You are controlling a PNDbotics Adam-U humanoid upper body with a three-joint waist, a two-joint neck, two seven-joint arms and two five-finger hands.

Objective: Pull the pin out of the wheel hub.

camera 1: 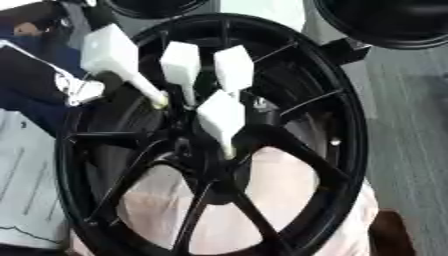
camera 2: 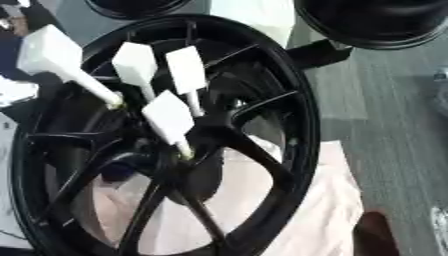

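A black spoked wheel hub (camera 1: pixel 350 125) fills both views, lying tilted on a pale cloth. Several white pins with blocky heads stick out of it near its centre (camera 1: pixel 188 145). The largest pin (camera 1: pixel 109 50) leans out to the upper left. Two more pins (camera 1: pixel 181 62) (camera 1: pixel 234 67) stand side by side above the centre. A fourth pin (camera 1: pixel 220 117) points down at the middle of the hub. A dark and white shape that I cannot make out shows at the left edge of both views. Nothing holds any pin.
A pale pink cloth (camera 1: pixel 280 190) lies under the wheel. Two more black wheels (camera 1: pixel 394 25) (camera 1: pixel 157 7) sit at the top edge. Grey floor (camera 1: pixel 411 125) runs along the right. A dark and white shape that I cannot make out sits at the left edge.
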